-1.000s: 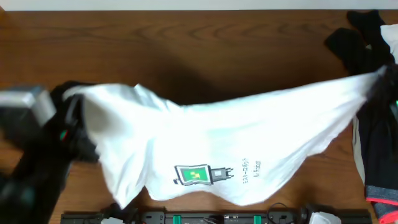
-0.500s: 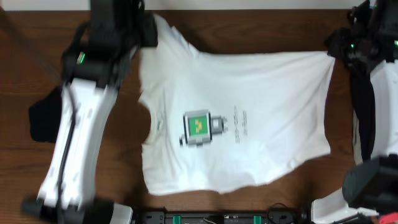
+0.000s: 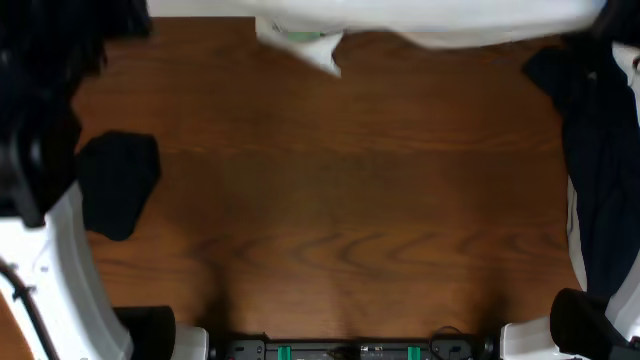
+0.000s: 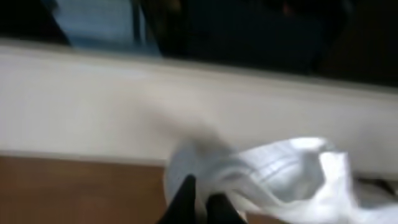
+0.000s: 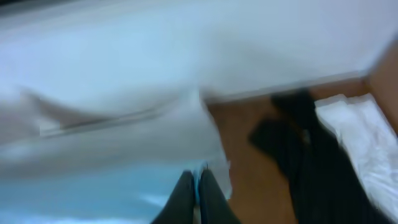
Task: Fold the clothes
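Overhead, the white T-shirt (image 3: 430, 22) stretches across the top — left gripper (image 4: 200, 202) and right gripper (image 5: 198, 190) each pinch it.

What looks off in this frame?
The white T-shirt shows only as a strip along the far edge of the table, mostly outside the overhead view and not lying flat for folding. The left fingers and right fingers look shut on its fabric, though both wrist views are blurred.
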